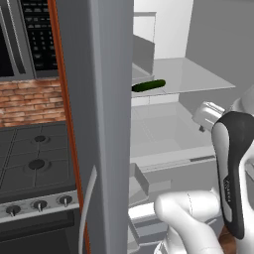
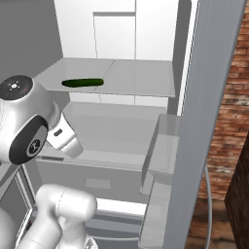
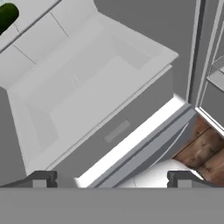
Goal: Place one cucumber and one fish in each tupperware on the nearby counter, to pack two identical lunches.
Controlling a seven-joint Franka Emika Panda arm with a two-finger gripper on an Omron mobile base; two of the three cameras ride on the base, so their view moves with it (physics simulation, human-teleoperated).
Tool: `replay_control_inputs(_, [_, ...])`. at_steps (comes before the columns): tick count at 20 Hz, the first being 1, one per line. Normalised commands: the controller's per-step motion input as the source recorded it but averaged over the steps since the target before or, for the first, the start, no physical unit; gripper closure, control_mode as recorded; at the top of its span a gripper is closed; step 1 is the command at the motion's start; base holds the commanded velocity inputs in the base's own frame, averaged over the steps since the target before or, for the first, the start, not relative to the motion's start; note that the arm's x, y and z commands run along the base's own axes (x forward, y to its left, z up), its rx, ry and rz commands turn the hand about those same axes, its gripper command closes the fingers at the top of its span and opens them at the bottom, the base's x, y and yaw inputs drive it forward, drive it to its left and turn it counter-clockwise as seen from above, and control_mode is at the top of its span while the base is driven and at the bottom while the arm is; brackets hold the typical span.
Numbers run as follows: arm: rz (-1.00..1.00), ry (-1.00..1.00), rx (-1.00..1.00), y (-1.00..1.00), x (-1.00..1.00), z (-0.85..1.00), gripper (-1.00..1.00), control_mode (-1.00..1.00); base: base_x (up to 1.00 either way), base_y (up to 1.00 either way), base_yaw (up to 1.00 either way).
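While you look through the left base view, you see the open fridge door point(image 1: 101, 124) edge-on down the middle, splitting the picture. Left of it: black gas stovetop point(image 1: 32, 161) with knobs along its front, red brick wall point(image 1: 30, 101) behind, dark microwave point(image 1: 27, 37) above. Right of it: fridge interior, one dark green cucumber point(image 1: 149, 86) lying flat on a pale glass shelf point(image 1: 198, 77), a clear drawer point(image 1: 163, 126) below that. White arm sits lower right.

Right base view: same cucumber point(image 2: 82, 82) at the left end of the shelf point(image 2: 136, 78), white back wall behind, drawer point(image 2: 112, 126) under it. Door point(image 2: 204, 121) stands at right with its bins point(image 2: 160, 160) facing in; brick wall point(image 2: 236, 107) past it.

Hand view: you're looking into the drawer point(image 3: 83, 87), with a tip of the cucumber point(image 3: 6, 15) at the top left corner. Wood floor point(image 3: 203, 151) shows at right. Gripper point(image 3: 111, 179) jaws spread wide, both tips at the bottom edge, nothing between them, well apart from the cucumber.
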Motion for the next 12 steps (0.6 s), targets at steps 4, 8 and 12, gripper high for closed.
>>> replay_control_inputs(4, [-0.12, 0.01, 0.06, 0.00, 0.00, 0.08, -1.00, -1.00, 0.00, 0.00, 0.00])
replay_control_inputs(8, [-0.09, 0.00, 0.04, 0.00, 0.00, 0.10, -1.00, -1.00, 0.00, 0.00, 0.00])
replay_control_inputs(12, [-0.05, 0.00, 0.00, 0.04, 0.15, 0.09, -1.00, -1.00, 0.00, 0.00, 0.00])
